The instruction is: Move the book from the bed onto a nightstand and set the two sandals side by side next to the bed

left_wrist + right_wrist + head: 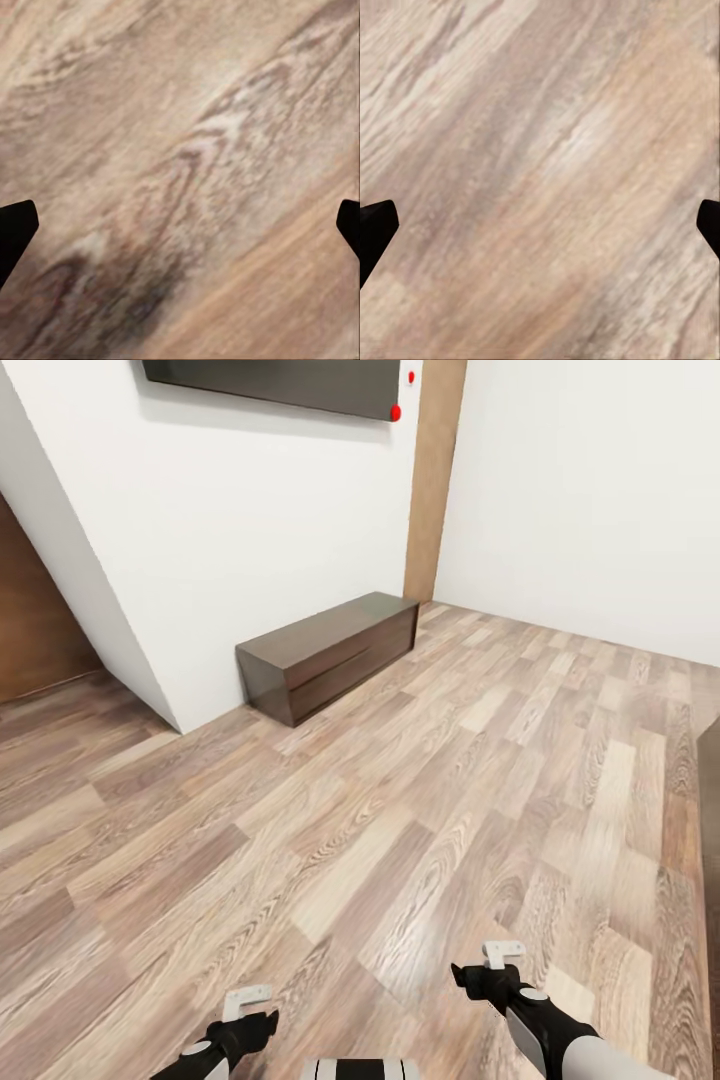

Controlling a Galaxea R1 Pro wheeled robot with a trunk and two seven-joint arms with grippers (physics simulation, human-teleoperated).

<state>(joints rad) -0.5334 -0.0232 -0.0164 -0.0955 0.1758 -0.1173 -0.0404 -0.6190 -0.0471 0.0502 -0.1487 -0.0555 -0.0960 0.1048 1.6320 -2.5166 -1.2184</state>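
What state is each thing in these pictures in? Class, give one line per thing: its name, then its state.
left gripper: open, empty, held over the floor.
right gripper: open, empty, held over the floor.
long dark cabinet: shut, standing on the floor against the white wall, nothing on top.
dark wall panel: mounted high on the wall, above the cabinet.
wood-plank floor: bare in front of the robot.

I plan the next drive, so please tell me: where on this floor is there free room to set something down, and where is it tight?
The wood-plank floor is bare from the long dark low cabinet down to the left gripper and right gripper. It is tighter at the cabinet, set against the white wall, and at the dark edge on the right.
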